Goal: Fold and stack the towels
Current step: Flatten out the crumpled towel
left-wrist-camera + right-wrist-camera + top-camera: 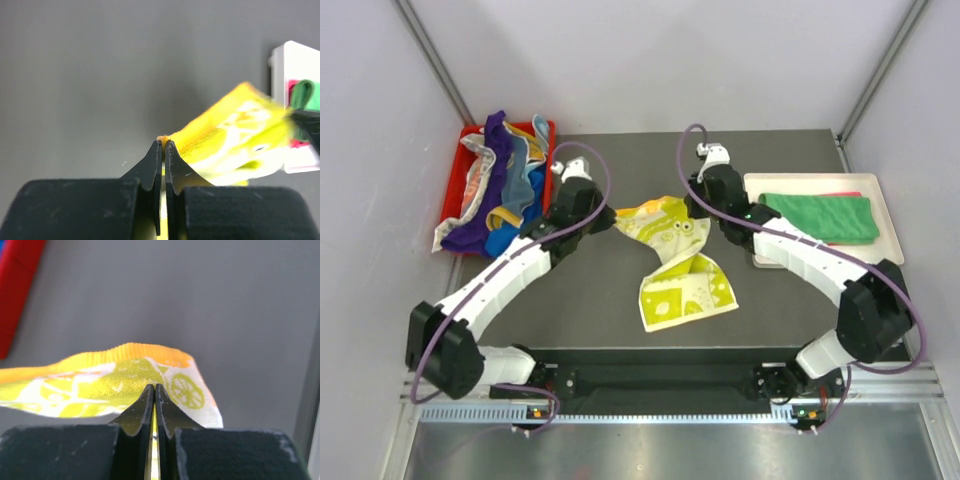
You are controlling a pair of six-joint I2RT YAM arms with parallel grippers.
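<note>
One yellow-green towel (685, 292) runs lengthwise far-to-near.

The yellow-green towel (675, 265) in the middle is printed with lemon slices and white patches and is edged in orange. A plain green towel (820, 215) is seen on the white tray (810, 183) at the right, with pink showing beneath it. The red bin (452, 190) at the far left is filled with purple, blue, white and yellow towels (500, 200). The table (580, 300) is dark grey.
</note>
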